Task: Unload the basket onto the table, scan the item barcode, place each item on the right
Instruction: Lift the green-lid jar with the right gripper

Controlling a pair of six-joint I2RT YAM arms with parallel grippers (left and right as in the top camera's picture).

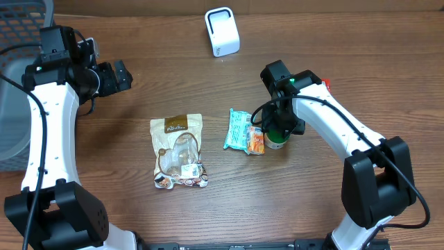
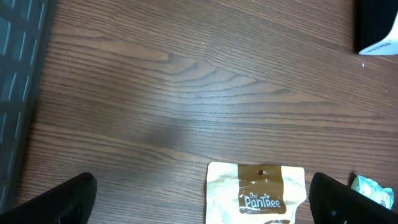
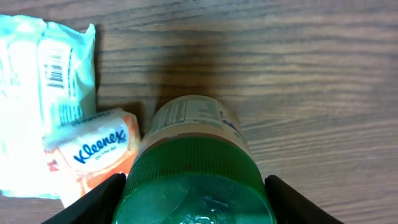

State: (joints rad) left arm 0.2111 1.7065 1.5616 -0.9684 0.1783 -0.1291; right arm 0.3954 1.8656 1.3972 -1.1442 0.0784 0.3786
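Since the jar (image 3: 186, 115) needs lifting to the far scanner (image 1: 222, 31), the right hand (image 3: 194, 183) straddles its lid (image 3: 186, 158); clamped or not, unclear.

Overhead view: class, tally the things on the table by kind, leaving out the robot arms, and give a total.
Snack pouch: 1
Blue-green packet: 1
Kleenex tissue pack: 1
Green-lidded bottle: 1
White scanner: 1
Grey basket: 1
Red item, partly hidden: 1
Total: 7
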